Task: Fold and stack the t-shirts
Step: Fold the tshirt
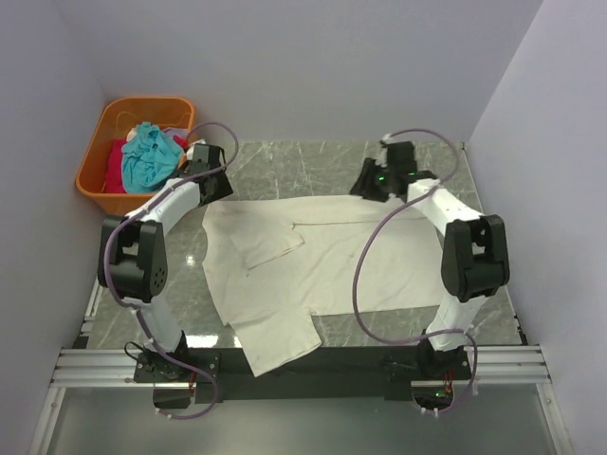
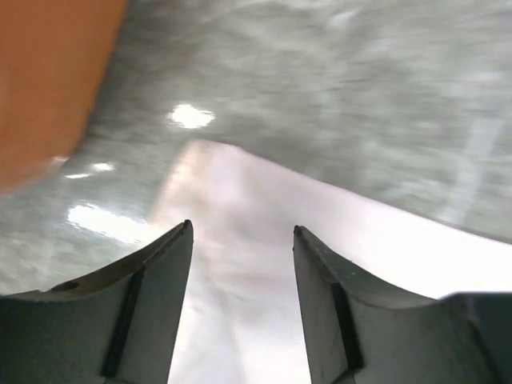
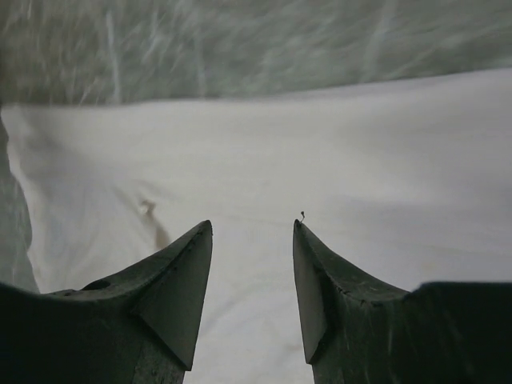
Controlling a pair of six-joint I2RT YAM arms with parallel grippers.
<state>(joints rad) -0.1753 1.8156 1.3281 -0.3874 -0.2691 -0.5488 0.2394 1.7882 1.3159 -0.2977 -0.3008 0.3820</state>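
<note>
A large cream t-shirt (image 1: pixel 313 265) lies spread flat on the grey marble table, one sleeve hanging over the near edge. My left gripper (image 1: pixel 211 185) is open above the shirt's far left corner; its fingers (image 2: pixel 164 296) straddle the cream cloth (image 2: pixel 240 264). My right gripper (image 1: pixel 372 188) is open above the shirt's far right edge; the cream cloth (image 3: pixel 256 160) fills that wrist view between its fingers (image 3: pixel 184 280). A teal t-shirt (image 1: pixel 150 154) and a red t-shirt (image 1: pixel 116 163) lie crumpled in the orange basket.
The orange plastic basket (image 1: pixel 100 185) stands at the far left corner, and also shows in the left wrist view (image 2: pixel 48 80). White walls close in on the left, back and right. Purple cables loop off both arms.
</note>
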